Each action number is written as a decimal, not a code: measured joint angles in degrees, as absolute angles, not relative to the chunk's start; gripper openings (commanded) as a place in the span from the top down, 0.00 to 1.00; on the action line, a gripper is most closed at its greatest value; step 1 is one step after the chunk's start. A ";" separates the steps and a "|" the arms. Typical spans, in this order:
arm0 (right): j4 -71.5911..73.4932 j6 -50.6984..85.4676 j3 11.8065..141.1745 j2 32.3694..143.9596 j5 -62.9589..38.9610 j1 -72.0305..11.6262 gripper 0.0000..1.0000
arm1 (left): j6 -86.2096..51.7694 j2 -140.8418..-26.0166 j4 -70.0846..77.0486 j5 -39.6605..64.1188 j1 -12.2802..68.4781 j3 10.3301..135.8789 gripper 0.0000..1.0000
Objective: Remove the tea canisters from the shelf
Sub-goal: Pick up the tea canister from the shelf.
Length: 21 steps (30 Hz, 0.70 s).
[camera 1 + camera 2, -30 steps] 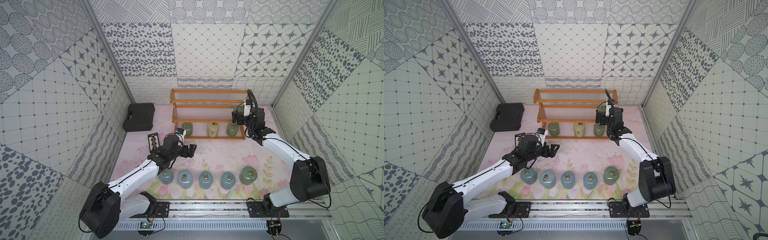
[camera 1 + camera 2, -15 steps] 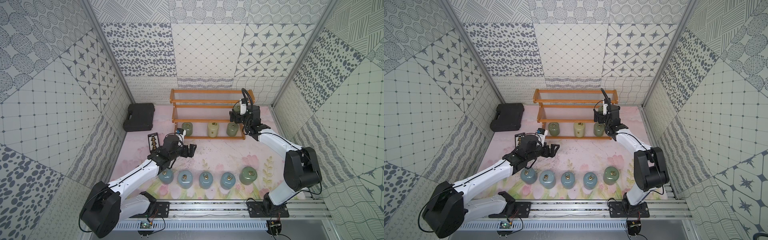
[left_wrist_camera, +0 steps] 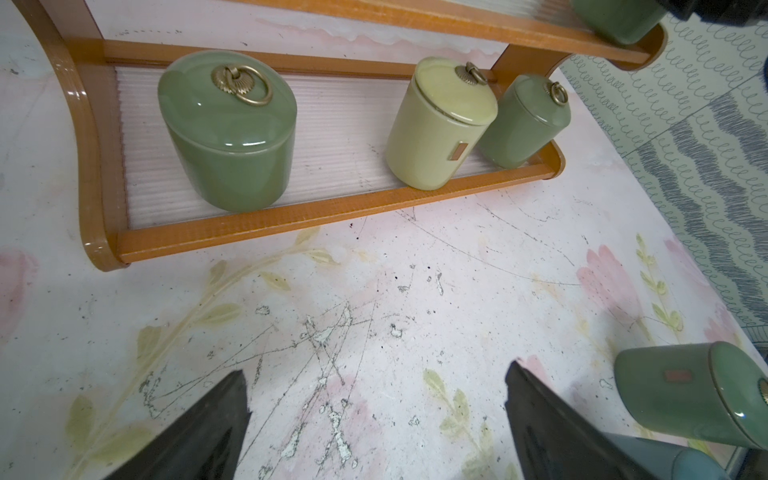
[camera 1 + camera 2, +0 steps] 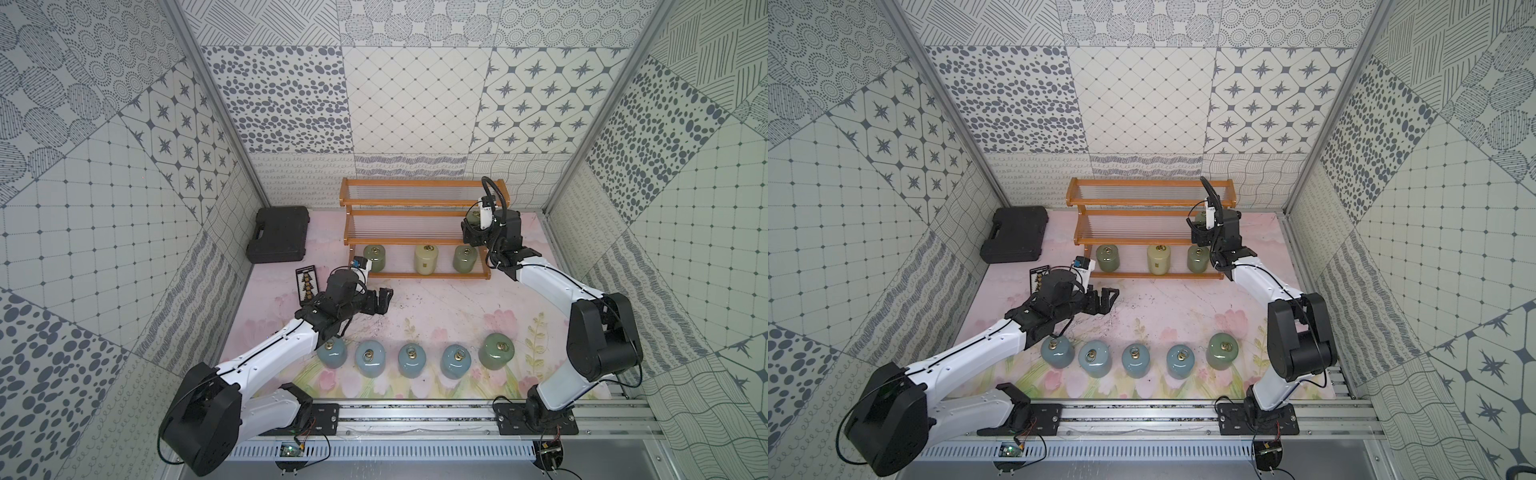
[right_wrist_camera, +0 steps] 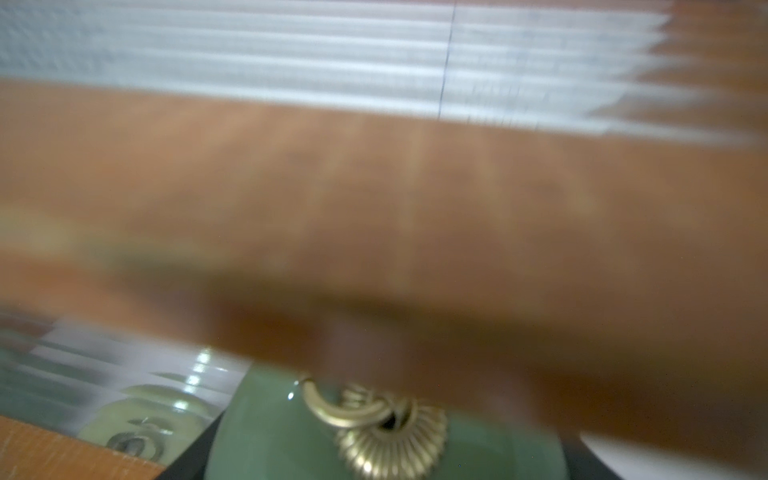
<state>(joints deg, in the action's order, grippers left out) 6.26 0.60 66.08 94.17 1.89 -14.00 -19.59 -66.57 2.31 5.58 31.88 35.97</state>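
Currently the left gripper (image 4: pixel 385 300) hangs spread wide above the floral mat (image 4: pixel 436 307), in front of the shelf (image 4: pixel 415 275), touching nothing. The right gripper (image 4: pixel 471 233) is at the right end of the middle tier, jaws either side of a green jar (image 5: pixel 257 436); the blurred wrist view does not show whether they press on it. On the bottom tier stand a second green jar (image 4: pixel 374 258), a cream jar (image 4: pixel 424 260) and a third green jar (image 4: pixel 464 259). A row of five jars (image 4: pixel 412 360), four blue and one green, stands on the mat.
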 measured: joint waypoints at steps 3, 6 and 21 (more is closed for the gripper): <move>6.22 0.58 66.06 94.13 0.99 -14.00 0.34 | -19.79 -66.63 2.28 5.58 31.88 35.97 0.00; 5.89 0.62 65.93 93.78 -0.51 -14.02 0.35 | -19.94 -66.70 2.31 5.58 31.88 35.99 0.00; 2.17 1.58 57.12 83.37 -3.84 -23.33 0.36 | -20.58 -67.07 2.31 5.58 31.88 35.99 0.00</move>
